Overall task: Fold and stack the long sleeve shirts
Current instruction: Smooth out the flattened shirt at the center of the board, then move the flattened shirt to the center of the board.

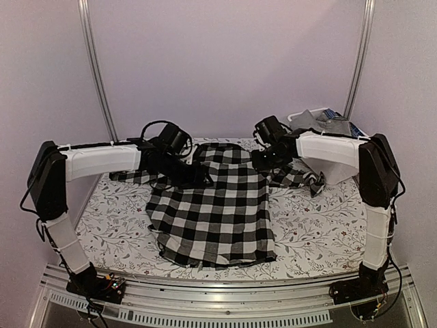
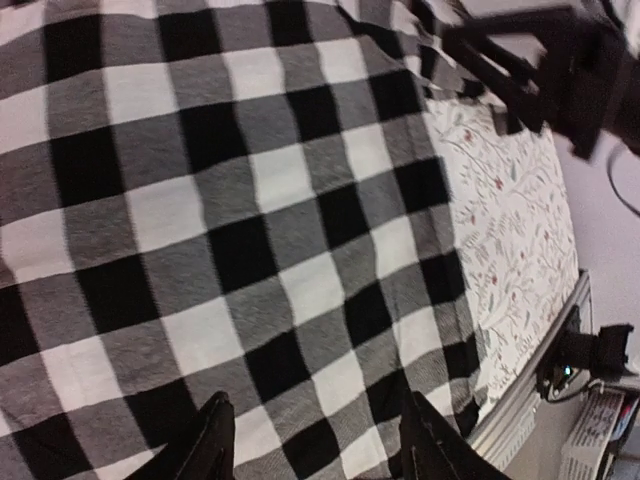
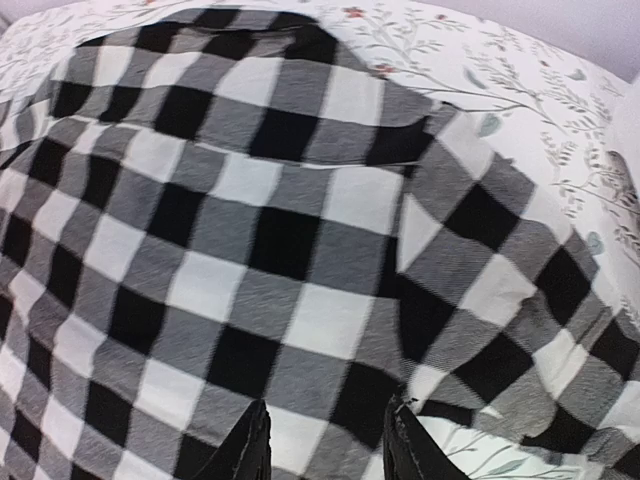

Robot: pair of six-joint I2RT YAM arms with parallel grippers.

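Note:
A black-and-white checked long sleeve shirt [image 1: 215,212] lies flat on the floral table cover, collar at the far end and sleeves spread to both sides. My left gripper [image 1: 196,173] hovers over the shirt's upper middle. In the left wrist view the gripper [image 2: 320,452] is open and empty just above the checked cloth [image 2: 240,220]. My right gripper [image 1: 265,161] hovers over the right shoulder. In the right wrist view it [image 3: 326,450] is open and empty above the cloth [image 3: 250,240], next to the seam where the right sleeve [image 3: 500,300] begins.
A white bin [image 1: 338,160] at the back right holds grey and dark blue garments [image 1: 326,121]. The floral table cover [image 1: 321,225] shows around the shirt. A metal rail [image 1: 225,304] runs along the near edge. The right arm [image 2: 545,60] shows in the left wrist view.

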